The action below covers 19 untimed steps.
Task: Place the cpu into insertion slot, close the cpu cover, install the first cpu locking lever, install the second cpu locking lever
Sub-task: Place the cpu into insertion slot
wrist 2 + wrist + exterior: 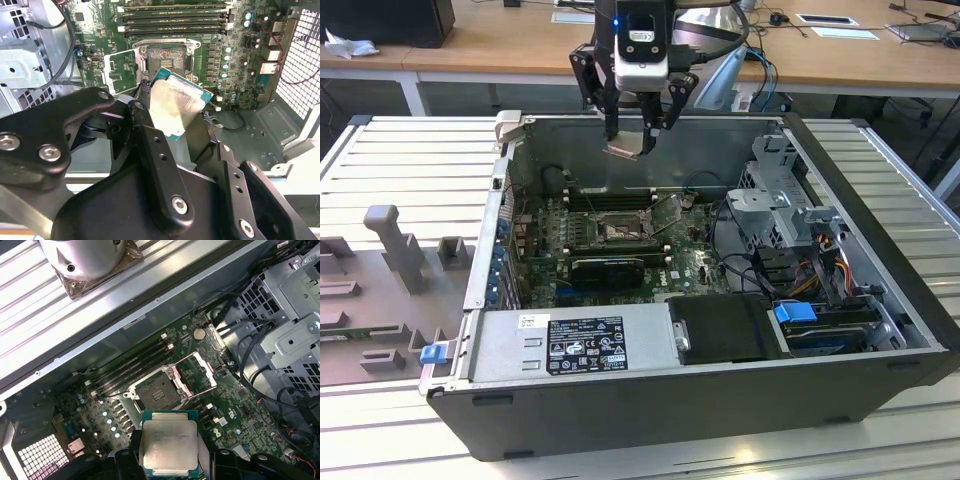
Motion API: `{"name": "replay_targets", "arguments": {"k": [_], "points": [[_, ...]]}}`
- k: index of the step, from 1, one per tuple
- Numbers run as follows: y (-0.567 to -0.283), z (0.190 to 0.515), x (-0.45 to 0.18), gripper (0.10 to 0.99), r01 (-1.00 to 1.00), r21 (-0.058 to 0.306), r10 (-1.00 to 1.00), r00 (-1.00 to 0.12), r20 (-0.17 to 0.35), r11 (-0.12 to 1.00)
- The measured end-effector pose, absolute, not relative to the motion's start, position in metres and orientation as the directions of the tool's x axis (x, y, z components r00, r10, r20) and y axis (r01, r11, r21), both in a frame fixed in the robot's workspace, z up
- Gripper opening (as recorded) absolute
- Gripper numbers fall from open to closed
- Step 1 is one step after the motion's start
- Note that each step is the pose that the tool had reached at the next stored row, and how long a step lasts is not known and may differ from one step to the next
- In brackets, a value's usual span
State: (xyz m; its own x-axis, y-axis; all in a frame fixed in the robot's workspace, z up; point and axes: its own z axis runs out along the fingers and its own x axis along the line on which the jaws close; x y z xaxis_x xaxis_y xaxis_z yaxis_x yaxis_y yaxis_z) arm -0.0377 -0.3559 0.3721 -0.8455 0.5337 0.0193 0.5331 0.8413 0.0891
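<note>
- The cpu [626,148] sits in the grip of the tool [634,138], in the air over the open computer case [700,405].
- In both wrist views its pale metal top [175,107] [169,445] faces the camera, with a thin green edge around it.
- The tool [175,122] is open wide around the cpu, with a black finger [145,130] pressing each of two opposite edges.
- In the exterior view the tool hangs near the case's back wall, about level with its upper rim, and the cpu is held at a tilt.
- The insertion slot [617,232] lies on the green board [695,265] at the bottom of the case, lower than the cpu and well apart from it.
- The slot's brownish contact field [167,57] [159,392] is bare and has a dark metal rim.
- The cpu cover [122,70] [197,372] is swung open and lies just beside the slot, joined to it along one edge, with the board visible through its square window.
- Long black memory slots [605,198] run between the insertion slot and the back wall.
- The case lies on its side on a slatted grey desk [410,160].
- A metal drive cage [775,195] sits at the exterior view's right, and a grey power supply [570,342] lies along the near wall.
</note>
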Motion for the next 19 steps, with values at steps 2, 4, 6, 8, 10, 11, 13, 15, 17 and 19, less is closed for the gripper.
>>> {"name": "replay_targets", "arguments": {"k": [2, 4, 6, 8, 10, 11, 13, 15, 17, 19], "points": [[-0.3559, 0.3721, -0.0377, 0.525, 0.548, 0.089, 0.549, -0.836, 0.019, 0.832], [-0.3559, 0.3720, -0.0377, 0.525, 0.569, 0.089, 0.570, -0.821, 0.019, 0.817], [-0.3559, 0.3720, -0.0377, 0.525, 0.582, 0.089, 0.583, -0.812, 0.019, 0.808], [-0.3559, 0.3720, -0.0377, 0.525, 0.601, 0.089, 0.602, -0.798, 0.019, 0.794], [-0.3559, 0.3720, -0.0377, 0.525, 0.614, 0.089, 0.615, -0.789, 0.019, 0.785], [-0.3559, 0.3720, -0.0377, 0.525, 0.618, 0.089, 0.619, -0.785, 0.019, 0.781], [-0.3559, 0.3720, -0.0377, 0.525, 0.630, 0.089, 0.631, -0.776, 0.019, 0.772], [-0.3559, 0.3719, -0.0377, 0.525, 0.637, 0.089, 0.638, -0.770, 0.019, 0.766], [-0.3559, 0.3719, -0.0377, 0.525, 0.651, 0.089, 0.652, -0.758, 0.019, 0.754], [-0.3559, 0.3719, -0.0377, 0.525, 0.657, 0.089, 0.659, -0.752, 0.019, 0.748]]}}
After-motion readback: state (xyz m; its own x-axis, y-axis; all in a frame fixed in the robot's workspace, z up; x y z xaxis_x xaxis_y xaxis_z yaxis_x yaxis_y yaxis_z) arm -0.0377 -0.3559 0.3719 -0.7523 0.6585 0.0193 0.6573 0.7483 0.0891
